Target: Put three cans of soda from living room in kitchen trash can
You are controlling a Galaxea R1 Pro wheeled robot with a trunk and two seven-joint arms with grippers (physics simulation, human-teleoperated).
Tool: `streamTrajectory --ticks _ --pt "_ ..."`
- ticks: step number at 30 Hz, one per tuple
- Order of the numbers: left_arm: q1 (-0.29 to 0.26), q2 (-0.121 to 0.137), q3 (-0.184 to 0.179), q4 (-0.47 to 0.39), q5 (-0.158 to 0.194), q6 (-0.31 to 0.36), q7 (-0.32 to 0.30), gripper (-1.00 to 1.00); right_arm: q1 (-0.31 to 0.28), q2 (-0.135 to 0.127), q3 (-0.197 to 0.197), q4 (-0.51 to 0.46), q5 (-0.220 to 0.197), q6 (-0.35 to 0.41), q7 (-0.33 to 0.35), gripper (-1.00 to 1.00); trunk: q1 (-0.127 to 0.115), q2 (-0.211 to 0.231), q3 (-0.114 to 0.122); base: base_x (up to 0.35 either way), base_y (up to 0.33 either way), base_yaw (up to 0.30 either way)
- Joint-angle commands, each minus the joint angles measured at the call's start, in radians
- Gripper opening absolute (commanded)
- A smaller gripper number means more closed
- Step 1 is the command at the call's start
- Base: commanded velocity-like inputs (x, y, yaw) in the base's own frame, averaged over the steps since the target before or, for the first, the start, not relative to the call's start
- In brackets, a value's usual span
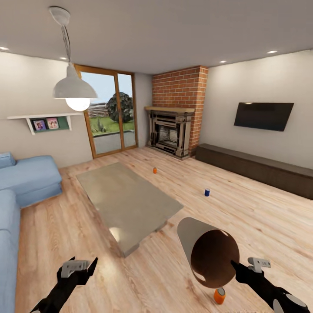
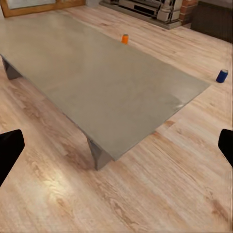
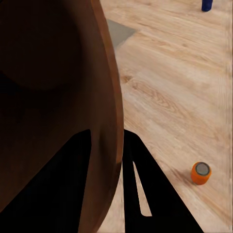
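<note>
Light plank flooring (image 1: 243, 217) carries all three cans. Nearest orange can (image 1: 219, 295) stands upright at six o'clock beneath the tash can (image 1: 208, 254), which the right hand (image 1: 239, 266) pinches by its rim; the blue can (image 1: 207, 192) and far orange can (image 1: 154, 170) lie toward twelve. Left hand (image 1: 82, 266) hangs wide, empty.

The wood floor (image 1: 243, 217) carries an orange can (image 1: 219, 296) just below the right gripper (image 1: 237, 266); a blue can (image 1: 207, 192), another orange can (image 1: 154, 170) and the grey table (image 1: 130, 200) stand farther ahead.

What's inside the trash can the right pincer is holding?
The trash can tilts its opening toward the head camera: only dark brown interior shows, no cans. The right pincer covers part of the rim.
</note>
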Motion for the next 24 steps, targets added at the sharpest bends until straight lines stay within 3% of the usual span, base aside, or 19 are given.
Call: streamTrajectory --ticks 1,24 --pt "0.0 0.0 0.0 0.0 0.0 -0.001 0.0 1.0 -0.001 0.0 0.0 -0.002 -0.013 0.001 0.003 -1.0 0.0 0.0 0.0 0.115 -0.265 -0.252" --pt "0.0 0.0 0.0 0.0 0.0 -0.004 0.0 1.0 -0.001 0.008 0.0 0.0 -0.013 -0.004 0.003 -1.0 0.0 0.0 0.0 0.109 -0.269 -0.252"
